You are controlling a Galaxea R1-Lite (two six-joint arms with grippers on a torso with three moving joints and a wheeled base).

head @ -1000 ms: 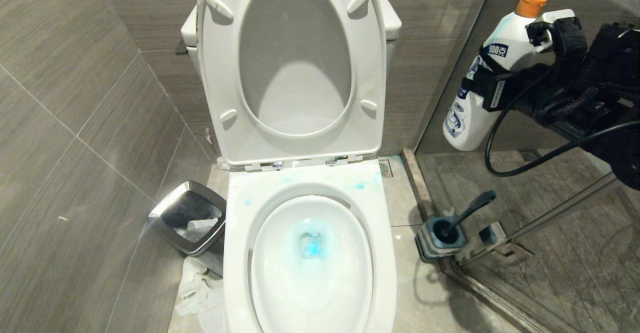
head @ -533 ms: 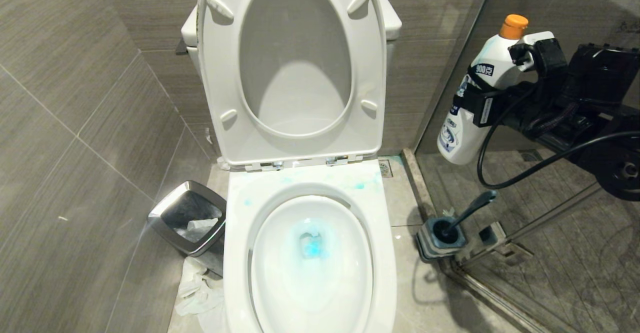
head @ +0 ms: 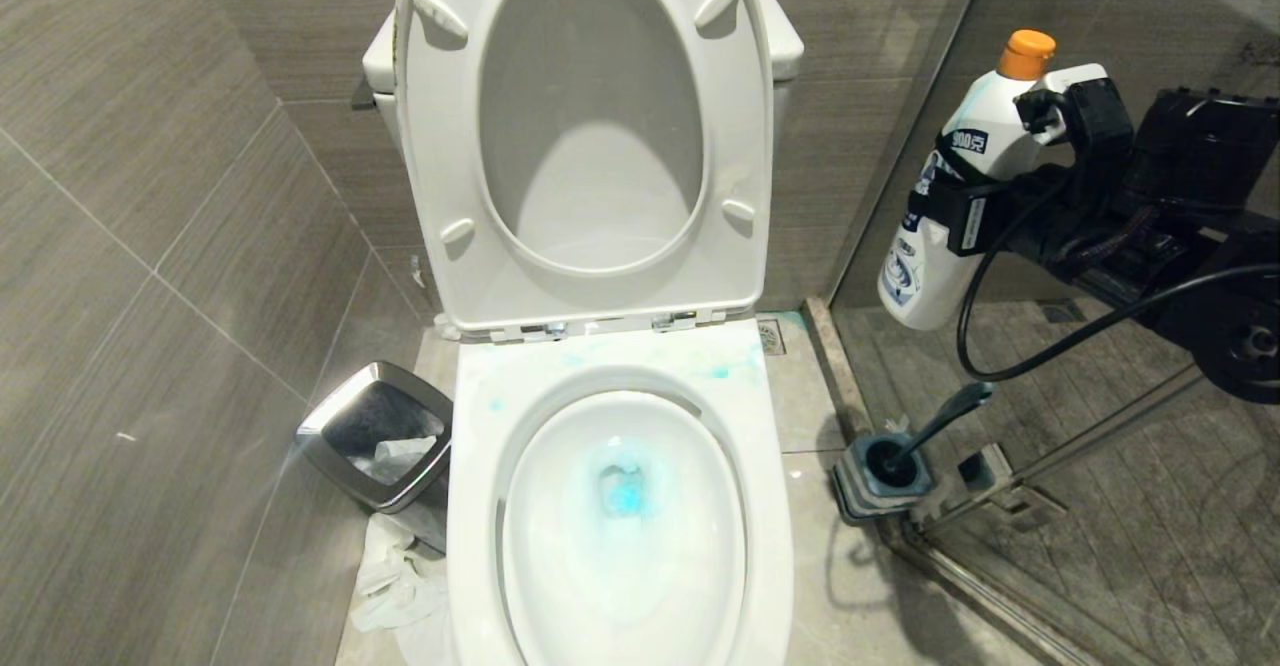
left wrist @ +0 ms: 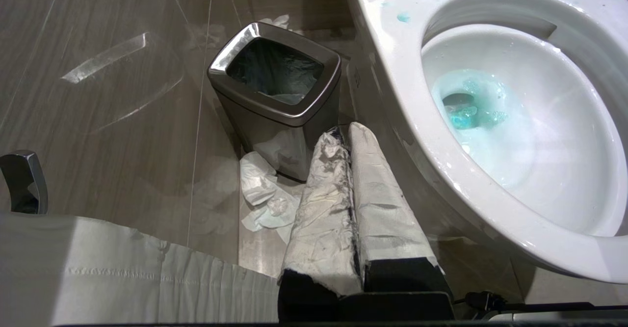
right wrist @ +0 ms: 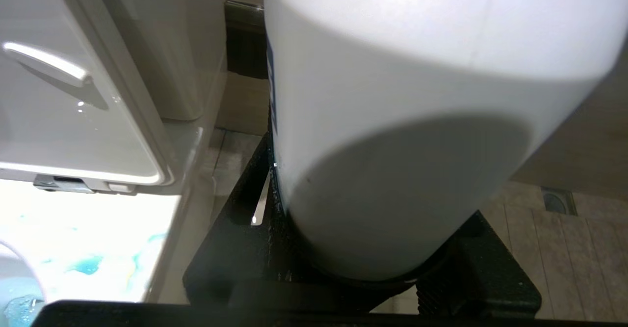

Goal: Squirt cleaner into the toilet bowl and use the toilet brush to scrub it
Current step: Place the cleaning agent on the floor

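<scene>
Head view: high, looks forward and down over toilet bowl (head: 620,516), raised seat and lid (head: 585,136) at far wall, bin (head: 375,436) left, toilet brush (head: 925,431) right.
Left wrist view: low, left of bowl, looks along own closed jaws toward bin (left wrist: 274,89) and bowl (left wrist: 510,135); much nearer than head view.
Right wrist view: very near, mostly blocked by white bottle (right wrist: 417,121); lid hinge and rim corner at edge.
Shared: all three catch blue-smeared rim; head and left wrist share bin, bowl.
</scene>
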